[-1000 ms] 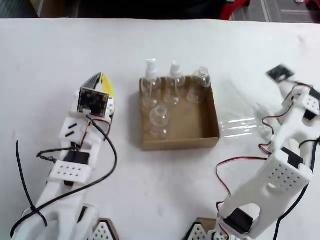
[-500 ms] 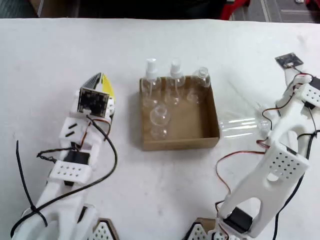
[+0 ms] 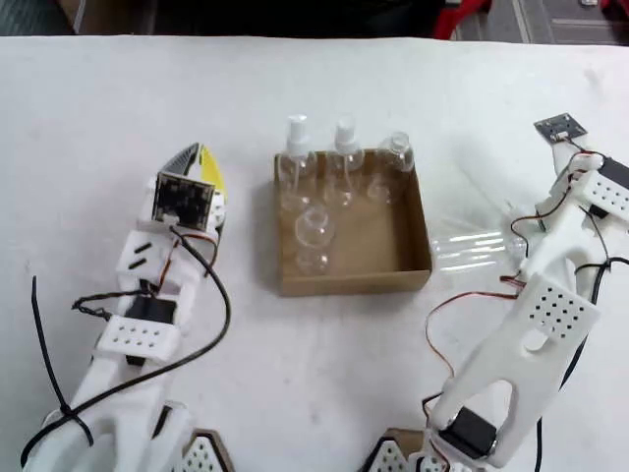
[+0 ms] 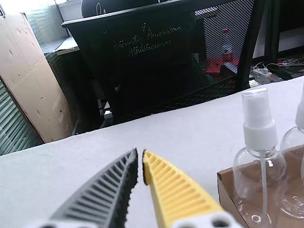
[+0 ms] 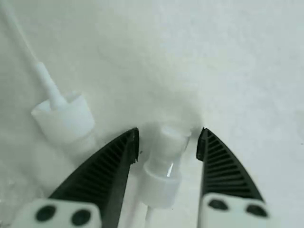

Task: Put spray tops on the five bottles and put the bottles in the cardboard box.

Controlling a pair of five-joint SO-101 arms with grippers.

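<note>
Between the right gripper's (image 5: pixel 167 135) spread jaws lies a spray top (image 5: pixel 163 164), not gripped, with a second top (image 5: pixel 64 118) beside it. At three o'clock of the cardboard box (image 3: pixel 354 280) a bottle (image 3: pixel 472 248) lies flat; four bottles (image 3: pixel 313 228) stand inside. The left gripper (image 4: pixel 140 157) is closed and empty. The right arm has barely moved since a second ago.

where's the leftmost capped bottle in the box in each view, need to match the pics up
High view: the capped bottle stands in the far left corner of the cardboard box.
Left wrist view: the same bottle stands upright in the box corner, beyond the left hand.
Right wrist view: looks down at the white table, where the right hand straddles one of two loose spray tops.
Shared landmark: the white table.
</note>
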